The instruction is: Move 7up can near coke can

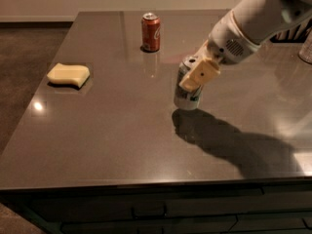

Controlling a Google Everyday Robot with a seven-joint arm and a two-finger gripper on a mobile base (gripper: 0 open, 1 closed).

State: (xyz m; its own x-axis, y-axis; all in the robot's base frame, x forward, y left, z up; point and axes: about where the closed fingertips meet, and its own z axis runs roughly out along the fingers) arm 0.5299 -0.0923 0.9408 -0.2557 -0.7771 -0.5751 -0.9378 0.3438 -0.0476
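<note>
The 7up can (185,97), silver-white with green print, is held slightly tilted just above the dark table (122,126), right of centre. My gripper (195,72) is shut on it, with one tan finger (199,75) across its front and the other behind it. The coke can (150,31), orange-red with white script, stands upright at the back centre of the table, well apart from the 7up can and up-left of it.
A yellow sponge (68,74) lies near the table's left edge. My white arm (253,23) reaches in from the upper right. A pale object (306,48) sits at the far right edge. The table's front edge runs along the bottom.
</note>
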